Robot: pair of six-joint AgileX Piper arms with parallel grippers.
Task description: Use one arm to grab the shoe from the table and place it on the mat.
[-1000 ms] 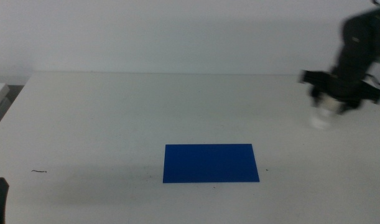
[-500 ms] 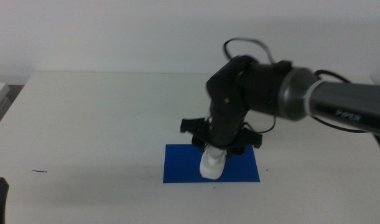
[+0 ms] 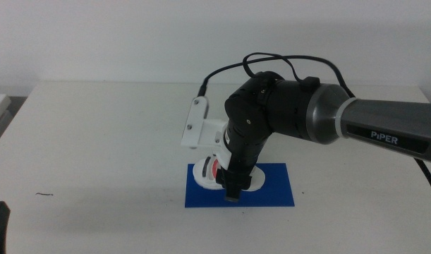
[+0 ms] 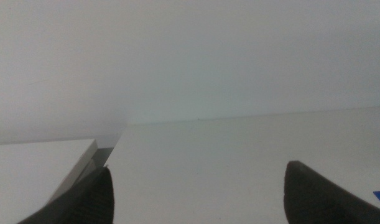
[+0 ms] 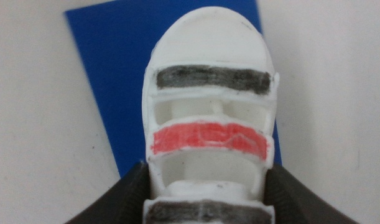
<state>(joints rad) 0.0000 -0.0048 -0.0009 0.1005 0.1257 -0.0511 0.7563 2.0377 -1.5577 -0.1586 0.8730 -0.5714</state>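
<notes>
From above, the plain white tabletop [image 3: 95, 141] carries a thin deep-blue rectangular mat [image 3: 275, 189] where the black-and-grey "PIPER" arm [image 3: 356, 127] lowers its right gripper [image 3: 231, 189], whose wrist view shows dark jaws pinching the small white sneaker [image 5: 208, 112], red-strapped, over the mat, while the left gripper [image 4: 196, 193] waits agape.

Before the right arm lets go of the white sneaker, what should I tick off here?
1. Right hand grips the small white sneaker with red and dark straps from both sides: ok.
2. Sneaker over the flat deep blue mat: ok.
3. Sole resting on the mat: cannot tell.
4. Sneaker wholly within the mat's edges: cannot tell, one side hides the mat's edge in the right wrist view.
5. Left hand away from the mat, at the white table edge: ok.
</notes>
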